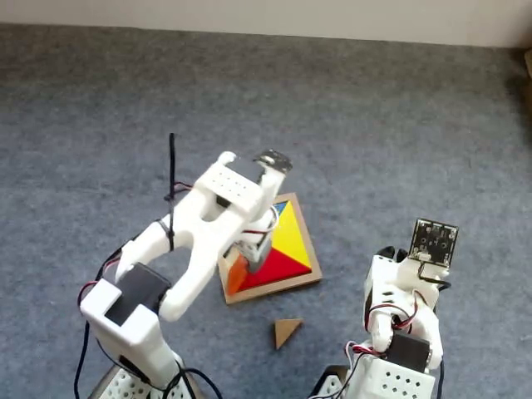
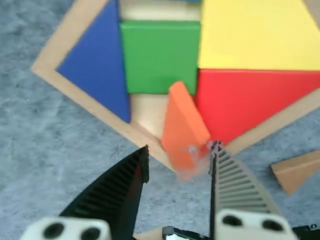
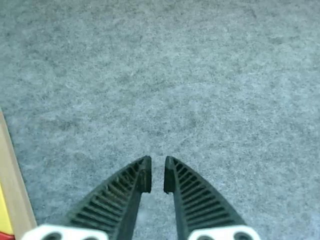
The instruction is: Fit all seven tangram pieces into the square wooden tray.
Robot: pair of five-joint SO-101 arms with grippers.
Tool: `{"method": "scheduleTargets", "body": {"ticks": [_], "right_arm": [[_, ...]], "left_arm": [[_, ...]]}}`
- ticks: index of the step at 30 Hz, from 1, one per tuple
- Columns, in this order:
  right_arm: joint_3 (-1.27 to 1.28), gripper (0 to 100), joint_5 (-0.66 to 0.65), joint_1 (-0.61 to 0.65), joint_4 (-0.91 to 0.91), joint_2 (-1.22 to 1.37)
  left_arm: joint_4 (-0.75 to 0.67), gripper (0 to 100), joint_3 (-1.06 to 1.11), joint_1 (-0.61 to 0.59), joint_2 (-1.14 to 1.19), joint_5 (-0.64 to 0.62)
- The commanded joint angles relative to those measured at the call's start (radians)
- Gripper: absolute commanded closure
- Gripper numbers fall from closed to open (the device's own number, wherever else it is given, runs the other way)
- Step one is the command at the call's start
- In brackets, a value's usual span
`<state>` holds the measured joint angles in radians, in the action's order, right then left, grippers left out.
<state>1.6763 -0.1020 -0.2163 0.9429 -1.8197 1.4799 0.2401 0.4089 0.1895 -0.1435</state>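
The square wooden tray point(image 2: 85, 98) holds a blue triangle point(image 2: 97, 60), a green square point(image 2: 160, 55), a yellow triangle point(image 2: 255, 32) and a red triangle point(image 2: 250, 97). An orange piece point(image 2: 185, 130) lies tilted, one end in a bare slot, the other over the tray's near rim. My left gripper point(image 2: 178, 151) stands open around that low end, with one finger point(image 2: 222, 170) touching or nearly touching it. In the high view the left gripper point(image 1: 249, 249) hangs over the tray point(image 1: 295, 278). My right gripper point(image 3: 154, 175) is shut on nothing above bare carpet.
A plain wooden triangle point(image 1: 287, 331) lies on the grey carpet just in front of the tray, and the left wrist view catches it too point(image 2: 295, 170). The tray's edge point(image 3: 10, 175) borders the right wrist view. Open carpet lies all around.
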Motion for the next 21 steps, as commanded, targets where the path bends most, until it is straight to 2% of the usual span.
{"method": "scheduleTargets", "body": {"ticks": [1, 7, 15, 21], "right_arm": [[0.104, 94.4, 0.003, 0.01, -0.004, -0.004], [0.104, 94.4, 0.003, 0.012, -0.004, -0.004], [0.104, 94.4, 0.003, 0.012, -0.004, -0.004], [0.104, 94.4, 0.003, 0.012, -0.004, -0.004]], "left_arm": [[-0.017, 79, -0.004, -0.065, -0.007, 0.032], [-0.018, 79, -0.022, -0.151, -0.008, 0.038], [-0.018, 79, -0.025, -0.173, -0.008, 0.084], [-0.015, 79, -0.021, -0.245, -0.008, 0.087]]}}
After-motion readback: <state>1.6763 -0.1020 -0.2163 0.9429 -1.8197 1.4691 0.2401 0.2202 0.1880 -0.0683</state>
